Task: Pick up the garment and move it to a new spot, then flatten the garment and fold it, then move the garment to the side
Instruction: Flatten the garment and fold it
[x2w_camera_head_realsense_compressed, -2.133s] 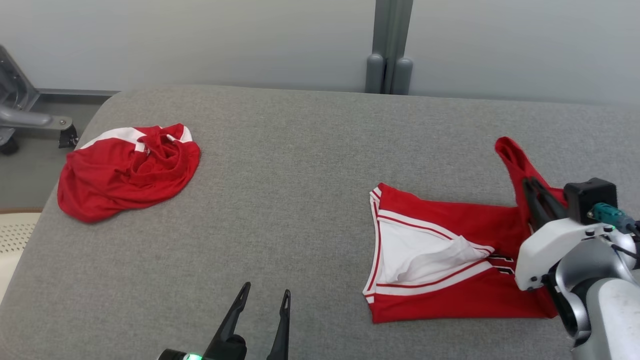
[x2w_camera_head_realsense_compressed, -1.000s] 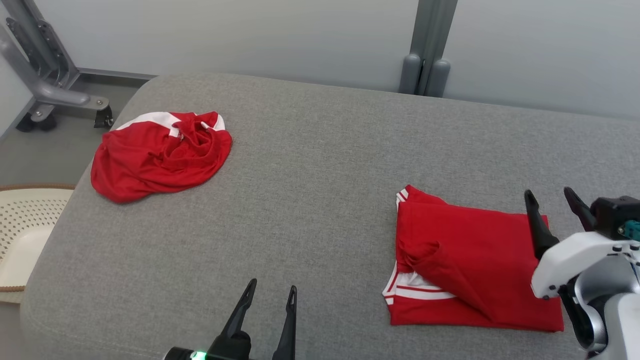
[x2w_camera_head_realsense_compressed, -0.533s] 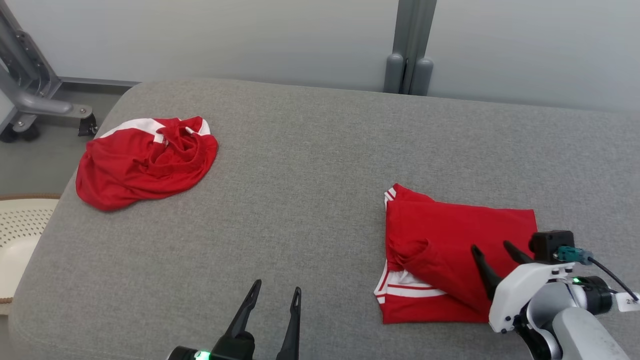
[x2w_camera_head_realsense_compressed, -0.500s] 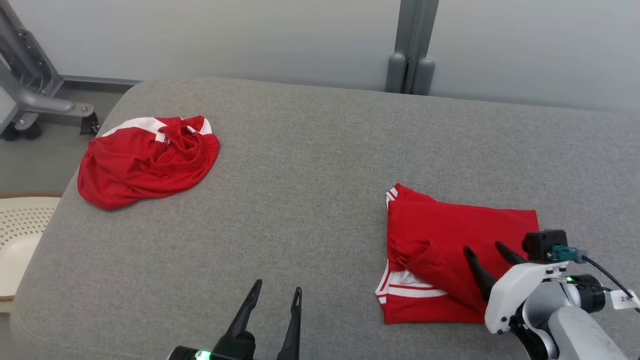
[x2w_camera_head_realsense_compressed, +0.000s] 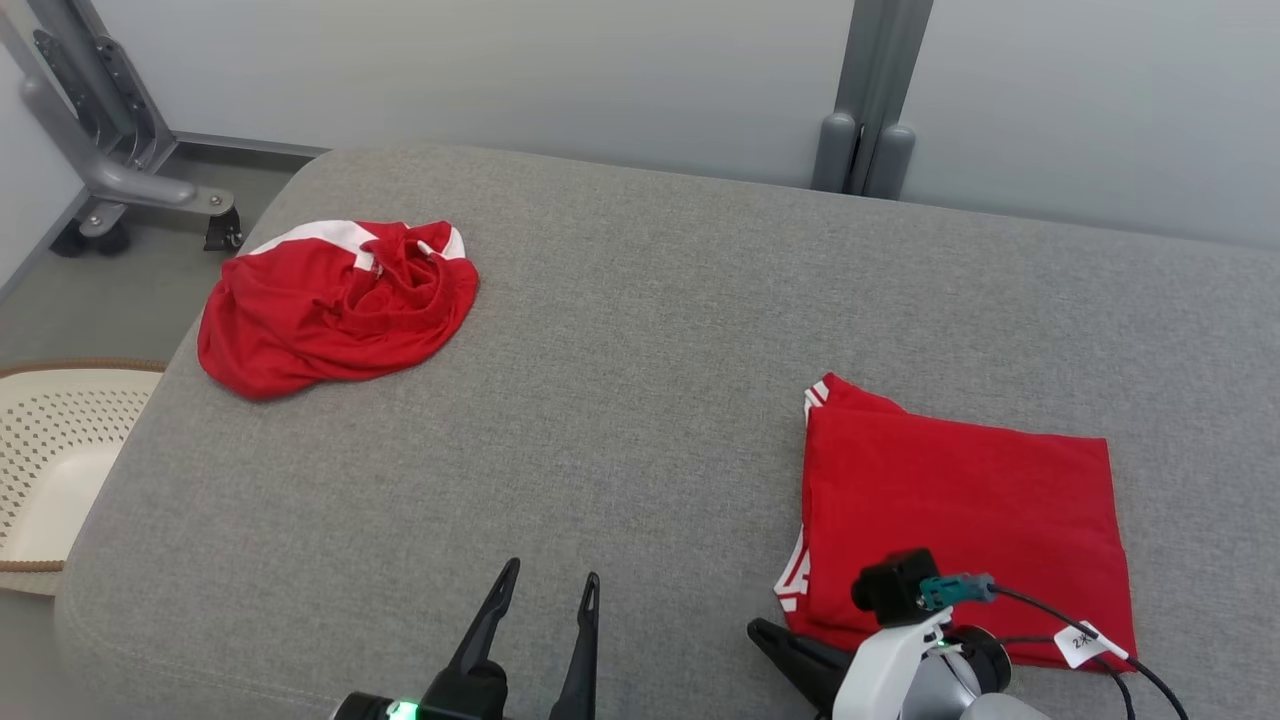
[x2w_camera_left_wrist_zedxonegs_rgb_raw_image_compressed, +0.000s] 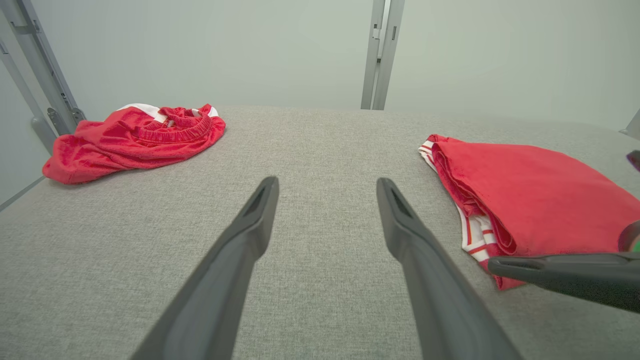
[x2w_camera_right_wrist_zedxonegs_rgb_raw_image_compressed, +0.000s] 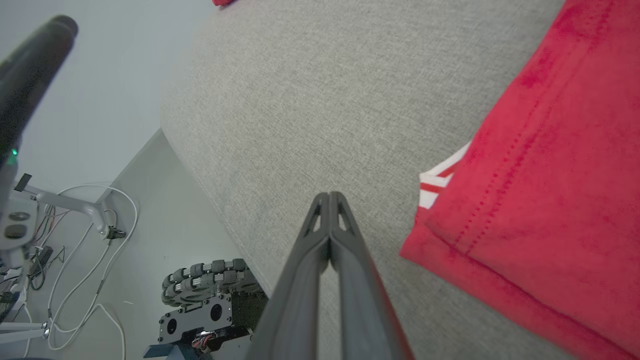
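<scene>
The garment (x2w_camera_head_realsense_compressed: 960, 505) lies folded into a red rectangle on the right part of the grey, fabric-covered surface (x2w_camera_head_realsense_compressed: 640, 330). Its white-and-red striped trim peeks out along its left edge and at the near-left corner. Just beside that corner, off the cloth and over bare grey fabric, is the right gripper (x2w_camera_right_wrist_zedxonegs_rgb_raw_image_compressed: 329, 197). Its fingers (x2w_camera_right_wrist_zedxonegs_rgb_raw_image_compressed: 310, 280) are pressed together tip to tip with nothing between them. In the head view they point toward the robot's left, low along the near edge of the surface. Whether they touch the fabric I cannot tell. In the left wrist view one of these dark fingers crosses in front of the garment's near corner.

The left gripper (x2w_camera_head_realsense_compressed: 548, 575) sits further left, near the middle of the near edge and well apart from the garment. Its fingers (x2w_camera_left_wrist_zedxonegs_rgb_raw_image_compressed: 240, 250) are spread wide and empty, pointing across the surface toward the back wall.

A second red garment (x2w_camera_head_realsense_compressed: 335, 305) with white panels lies crumpled near the far-left corner of the surface. A pale perforated basket (x2w_camera_head_realsense_compressed: 50, 440) stands beside the surface on the left, and a grey metal frame (x2w_camera_head_realsense_compressed: 120, 170) on a caster stands on the floor behind it. A grey post (x2w_camera_head_realsense_compressed: 865, 130) rises against the wall at the back.
</scene>
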